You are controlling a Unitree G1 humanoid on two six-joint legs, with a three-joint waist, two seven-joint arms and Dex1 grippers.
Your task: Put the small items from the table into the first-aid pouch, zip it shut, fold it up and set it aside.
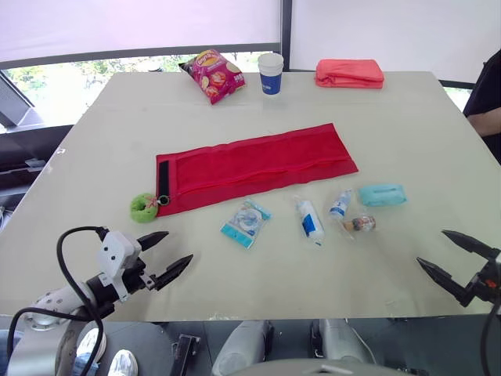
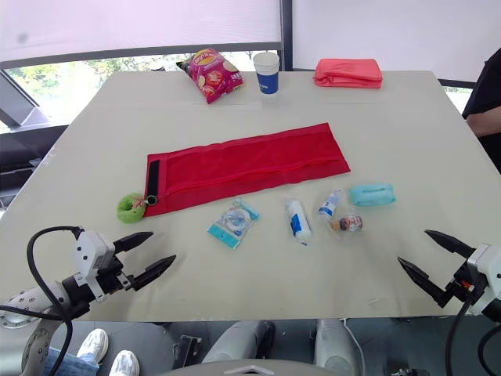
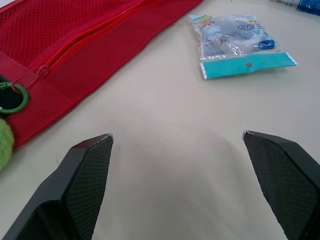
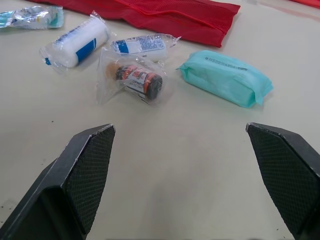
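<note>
A wide, pale desk (image 1: 423, 133) spreads out under soft, even daylight. Behind its far edge, white blinds (image 1: 117, 23) are drawn most of the way down over the windows, split by a dark upright post (image 1: 286, 31). Under the left blind, a strip of glass shows green leaves (image 1: 47, 74) outside.

Black pointed fingers (image 3: 90, 172) (pads cross-hatched) tip the left gripper (image 1: 178, 246); a black cable (image 1: 59, 252) loops over its pale-grey wrist (image 1: 117, 251).
</note>
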